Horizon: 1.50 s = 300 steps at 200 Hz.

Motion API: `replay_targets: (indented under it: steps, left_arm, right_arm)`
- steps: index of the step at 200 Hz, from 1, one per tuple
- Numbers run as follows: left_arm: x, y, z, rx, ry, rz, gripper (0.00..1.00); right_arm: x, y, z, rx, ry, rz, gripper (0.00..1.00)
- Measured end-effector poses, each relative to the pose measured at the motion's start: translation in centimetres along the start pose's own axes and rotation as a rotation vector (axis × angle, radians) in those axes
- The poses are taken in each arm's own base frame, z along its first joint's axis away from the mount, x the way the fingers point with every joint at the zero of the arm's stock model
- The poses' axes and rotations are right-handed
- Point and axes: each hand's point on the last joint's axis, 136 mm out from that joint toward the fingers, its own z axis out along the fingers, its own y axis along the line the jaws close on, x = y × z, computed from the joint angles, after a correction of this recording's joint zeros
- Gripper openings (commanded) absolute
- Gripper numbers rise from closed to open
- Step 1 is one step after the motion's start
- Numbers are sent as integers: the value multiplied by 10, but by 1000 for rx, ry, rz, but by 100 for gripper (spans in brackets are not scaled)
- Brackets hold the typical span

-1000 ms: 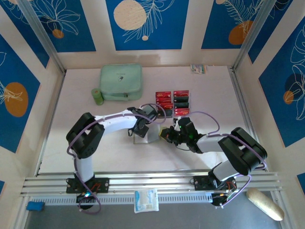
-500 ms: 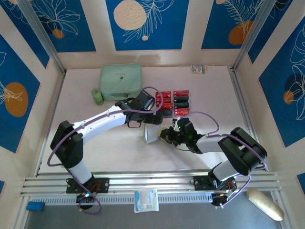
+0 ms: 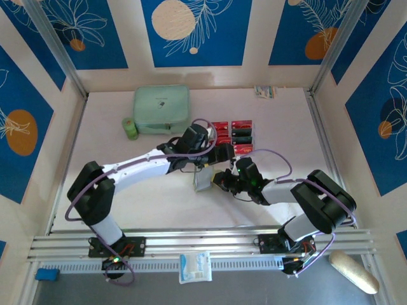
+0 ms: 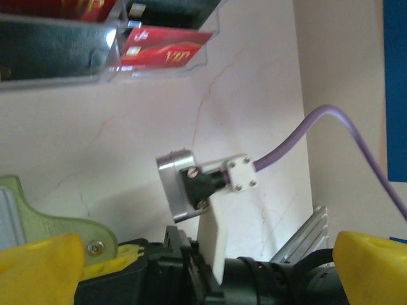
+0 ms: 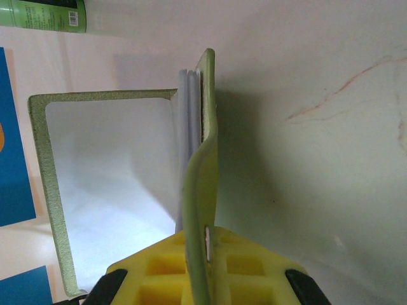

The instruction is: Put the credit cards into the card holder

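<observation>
Your right gripper [image 5: 203,267] is shut on the holder [image 5: 202,127]. It pinches one green flap and holds it up on its edge. The other flap lies open on the table, silvery side up. In the top view the holder [image 3: 202,180] sits in the middle of the table, with your right gripper [image 3: 219,180] at its 3 o'clock side.

Your left gripper [image 4: 203,270] is wide open and holds nothing. Its yellow fingertips [image 4: 38,267] stand far apart. It hangs close to the holder, between the holder and the tray [image 4: 57,81].

The cards [image 3: 232,133] are in that clear tray, at 1 o'clock from the holder and just past it. Red ones and black ones lie in rows there. From your left wrist you can see a red card [image 4: 165,49] at the tray's near edge.

So the job has hardly begun. The holder is open and held ready, and that part looks done. You can't see any red or black card in the holder, though the pockets are partly hidden behind the raised flap. No card is in either gripper. What looks left is all of it: pick a card from the tray, slide it into a pocket, then do the same for the rest.
</observation>
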Motion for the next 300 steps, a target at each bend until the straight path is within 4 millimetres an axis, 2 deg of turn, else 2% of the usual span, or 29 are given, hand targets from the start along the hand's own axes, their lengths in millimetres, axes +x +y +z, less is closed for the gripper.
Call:
replay_targets:
  steps: [50,87,128,166,176,194,210,243,275,300]
  left_arm:
    - [23,45,8,-88,39,-58,100]
    - [25,79,5,-179,22,-65,100]
    - [19,110,-4,-279,-13,-20,100]
    - [26,139,-8,-359,-10,32,100]
    - [26,141,-8,-370,-13,50,100]
    - [25,146,-9,-391,-19,78,100]
    - [24,151,-11,-413,-25,98,100]
    - [24,157,-13,-436,-31,126,100]
    - [25,159,-18,-442,-40,140,100]
    - [27,162,-20,-448,-43,141,100]
  right_arm:
    - [2,-6,-1,14,1,6,0]
    - [2,-6,-1,13,1,6,0]
    - [2,-6,-1,13,1,5,0]
    - [3,-6,-1,14,3,5,0]
    - [3,-7,0,15,4,5,8]
    - [3,-7,0,15,4,7,32]
    - [2,-10,-1,27,2,19,38]
    - [-11,-8,-17,38,-37,26,36]
    - [-26,3,-38,41,-97,-11,25]
    - [-31,13,-45,51,-104,-57,13]
